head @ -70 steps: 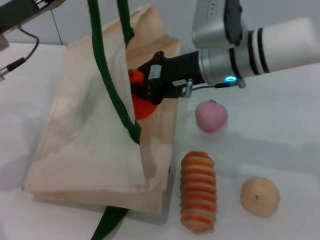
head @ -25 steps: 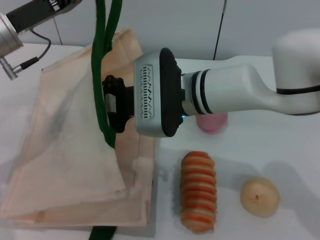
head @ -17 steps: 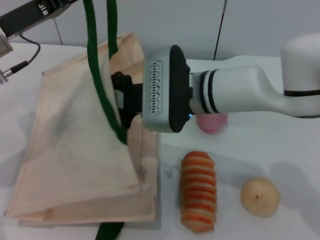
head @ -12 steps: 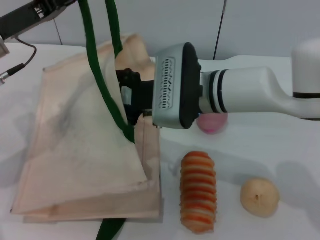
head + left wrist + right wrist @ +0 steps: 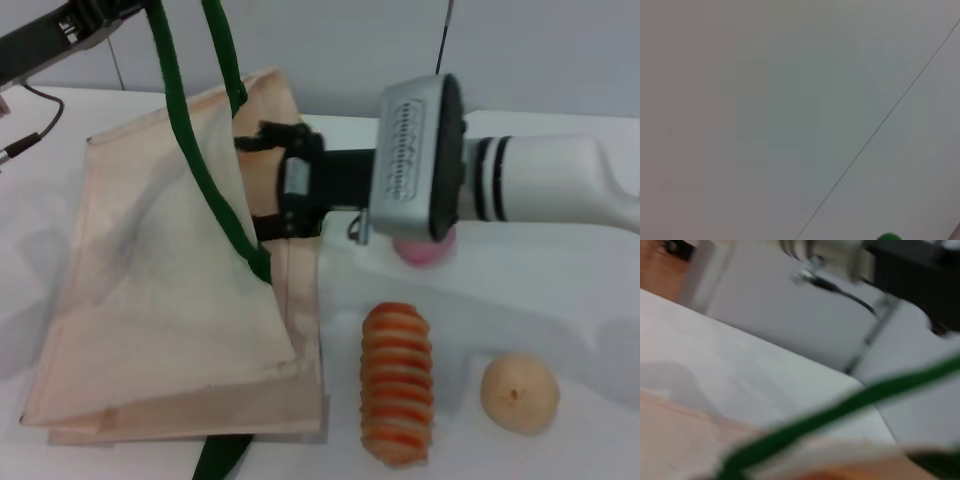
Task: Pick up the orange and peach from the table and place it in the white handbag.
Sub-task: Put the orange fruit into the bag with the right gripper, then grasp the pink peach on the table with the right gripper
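A white table point(image 5: 560, 300) carries all items. The large cream-beige cloth tote bag with dark green strap handles point(image 5: 160, 300) lies on its left part. To the right lie a small pale pink round toy peach point(image 5: 425, 252), partly hidden, an orange-and-cream striped oblong roll point(image 5: 397, 383) and a beige round fruit with a dimple point(image 5: 519, 393).

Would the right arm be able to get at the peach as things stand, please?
Probably yes. The peach lies uncovered on the table, directly beneath the right arm's wrist, apart from the striped roll. The right pincer, at the white handbag mouth, must draw back first.
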Tool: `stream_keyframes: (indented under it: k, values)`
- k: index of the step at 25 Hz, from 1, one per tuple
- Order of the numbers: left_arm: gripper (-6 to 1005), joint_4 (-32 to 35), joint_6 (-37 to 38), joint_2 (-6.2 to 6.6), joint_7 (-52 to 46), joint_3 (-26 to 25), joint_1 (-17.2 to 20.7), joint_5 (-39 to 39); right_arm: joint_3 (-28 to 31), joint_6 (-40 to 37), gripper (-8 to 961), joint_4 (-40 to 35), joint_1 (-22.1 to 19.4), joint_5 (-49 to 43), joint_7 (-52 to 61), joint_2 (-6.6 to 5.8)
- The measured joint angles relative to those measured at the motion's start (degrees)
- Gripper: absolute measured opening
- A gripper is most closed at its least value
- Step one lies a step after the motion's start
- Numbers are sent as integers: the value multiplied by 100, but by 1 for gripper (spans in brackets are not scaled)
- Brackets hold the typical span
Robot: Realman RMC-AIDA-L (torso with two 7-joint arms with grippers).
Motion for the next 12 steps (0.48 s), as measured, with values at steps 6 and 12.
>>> stream_keyframes:
  k: [6, 12]
  values:
    - [121, 2, 62, 0, 0, 3, 22, 0, -6, -192, 860, -698, -390, -15, 581, -1]
    - [121, 2, 122, 0, 5, -10, 62, 0, -10, -1315, 859, -1608, -848, -5, 1174, -8]
